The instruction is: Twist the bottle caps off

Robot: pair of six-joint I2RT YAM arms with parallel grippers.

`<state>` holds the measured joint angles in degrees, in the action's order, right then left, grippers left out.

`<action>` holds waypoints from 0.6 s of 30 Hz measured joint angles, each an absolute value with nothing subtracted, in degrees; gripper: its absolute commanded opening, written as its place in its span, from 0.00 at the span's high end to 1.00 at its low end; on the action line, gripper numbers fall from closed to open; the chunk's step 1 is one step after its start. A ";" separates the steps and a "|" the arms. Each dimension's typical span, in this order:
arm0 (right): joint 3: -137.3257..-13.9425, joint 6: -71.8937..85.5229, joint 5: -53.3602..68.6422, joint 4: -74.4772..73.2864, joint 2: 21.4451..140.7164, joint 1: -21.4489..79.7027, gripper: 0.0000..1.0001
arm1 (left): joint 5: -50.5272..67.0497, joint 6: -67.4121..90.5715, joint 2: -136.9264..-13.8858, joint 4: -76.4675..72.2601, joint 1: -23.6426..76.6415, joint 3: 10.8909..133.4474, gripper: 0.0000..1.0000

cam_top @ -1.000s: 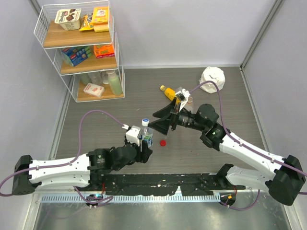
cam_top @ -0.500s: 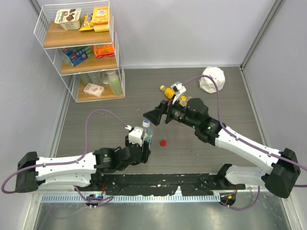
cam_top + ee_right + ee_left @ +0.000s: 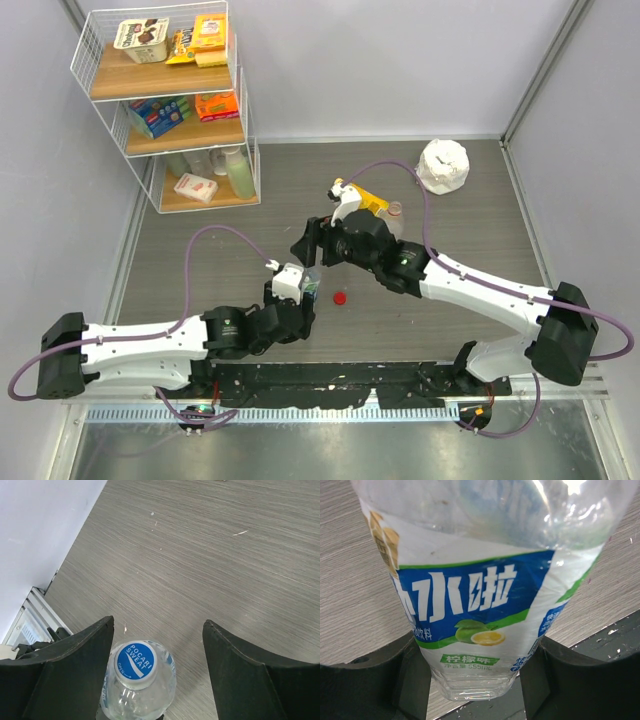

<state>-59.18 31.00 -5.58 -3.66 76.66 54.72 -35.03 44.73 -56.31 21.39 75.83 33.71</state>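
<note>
My left gripper [image 3: 475, 677] is shut on the lower body of a clear bottle with a blue-white label [image 3: 480, 595], holding it upright; in the top view the left gripper [image 3: 298, 292] sits left of centre. The bottle's white cap with a blue top [image 3: 135, 662] is on the neck. My right gripper [image 3: 157, 624] hangs open over it, the cap close to the left finger [image 3: 75, 672] and well apart from the right one. A red cap [image 3: 340, 297] lies loose on the table. A yellow-orange bottle [image 3: 370, 200] lies behind the right arm, partly hidden.
A white wire shelf rack [image 3: 165, 110] with boxes and bottles stands at the back left. A crumpled white object [image 3: 443, 165] sits at the back right. Grey walls close in on both sides, and a black rail [image 3: 330, 380] runs along the near edge.
The right arm has swung left and down, bringing its gripper over the held bottle's cap. Its jaws widened, then narrowed somewhat. The left gripper kept its hold.
</note>
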 measured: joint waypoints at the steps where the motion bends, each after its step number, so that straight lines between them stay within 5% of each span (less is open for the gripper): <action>1: -59.18 31.09 -5.96 -3.97 76.66 54.98 0.26 | -35.14 44.73 -56.31 21.43 75.83 33.74 1.00; 10: -59.27 31.77 -6.31 -4.80 76.66 56.05 0.53 | -35.53 44.69 -55.86 22.72 75.83 33.76 1.00; 15: -59.24 31.86 -5.69 -4.47 76.40 56.47 0.90 | -35.48 44.58 -55.53 23.53 75.83 33.76 1.00; 18: -59.24 31.81 -5.61 -4.43 75.96 56.47 0.98 | -35.51 44.47 -54.83 23.64 75.85 33.76 1.00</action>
<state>-59.24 31.81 -5.61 -4.43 75.96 56.47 -35.51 44.47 -54.83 23.64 75.85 33.76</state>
